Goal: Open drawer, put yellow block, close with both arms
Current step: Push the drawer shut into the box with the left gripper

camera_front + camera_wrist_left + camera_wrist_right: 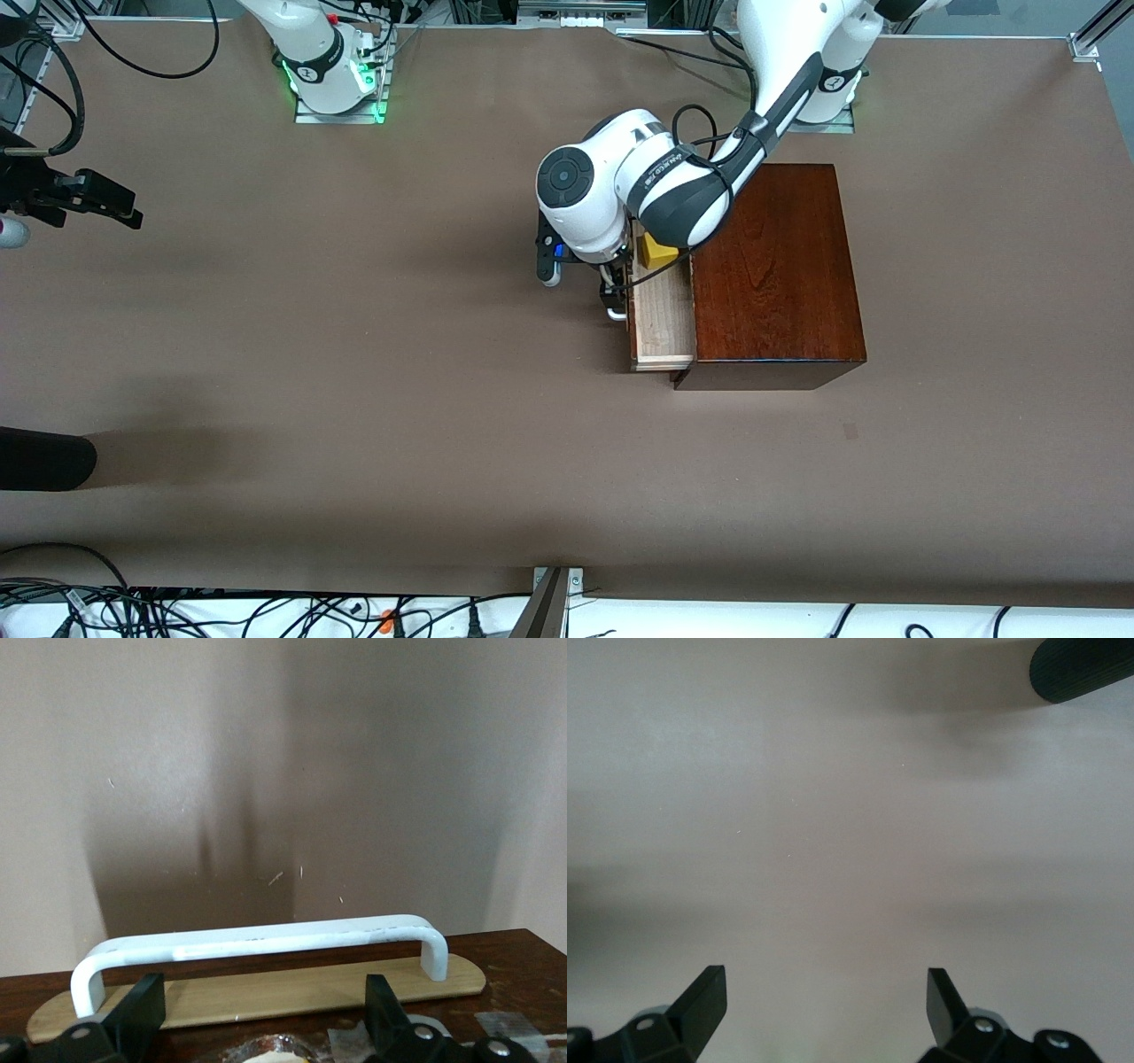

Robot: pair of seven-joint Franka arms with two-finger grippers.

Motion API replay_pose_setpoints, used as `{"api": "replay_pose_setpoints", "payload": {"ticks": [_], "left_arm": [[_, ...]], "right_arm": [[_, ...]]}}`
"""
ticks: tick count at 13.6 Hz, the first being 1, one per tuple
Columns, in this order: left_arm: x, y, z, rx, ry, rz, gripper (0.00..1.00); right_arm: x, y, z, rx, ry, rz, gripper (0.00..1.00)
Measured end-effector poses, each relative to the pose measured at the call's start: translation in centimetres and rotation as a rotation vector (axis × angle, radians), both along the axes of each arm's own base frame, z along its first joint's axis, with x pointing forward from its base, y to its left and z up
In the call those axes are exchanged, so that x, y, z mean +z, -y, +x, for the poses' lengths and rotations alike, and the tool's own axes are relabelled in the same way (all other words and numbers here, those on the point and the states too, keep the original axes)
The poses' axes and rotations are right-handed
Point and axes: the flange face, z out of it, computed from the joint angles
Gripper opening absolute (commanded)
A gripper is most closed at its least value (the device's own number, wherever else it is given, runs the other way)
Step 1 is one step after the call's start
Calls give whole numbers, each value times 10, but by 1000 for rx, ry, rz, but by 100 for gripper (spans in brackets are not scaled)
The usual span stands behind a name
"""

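Observation:
The dark mahogany box (771, 266) stands toward the left arm's end of the table. Its drawer (663, 323) is pulled partly out, and the pale wood tray shows. The yellow block (657, 252) lies in the tray at the end farther from the front camera, partly hidden under the left wrist. My left gripper (613, 299) is at the drawer's front panel, open. In the left wrist view its fingers (146, 1005) are spread wide just short of the white handle (266, 941), holding nothing. My right gripper (120, 208) waits, open and empty (826, 1001), over bare table at the right arm's end.
A black rounded object (44, 461) lies at the table's edge at the right arm's end, nearer the front camera; it also shows in the right wrist view (1085, 669). Cables run along the table's edges. Brown table (399, 372) spreads around the box.

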Motion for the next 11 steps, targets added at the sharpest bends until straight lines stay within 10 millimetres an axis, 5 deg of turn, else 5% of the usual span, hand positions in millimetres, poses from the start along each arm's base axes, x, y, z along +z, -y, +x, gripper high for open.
{"api": "replay_pose_setpoints", "payload": {"ticks": [11], "left_arm": [[-9, -53, 19, 65, -27, 172, 100]], "right_arm": [[0, 0, 0, 1, 0, 0, 100]]}}
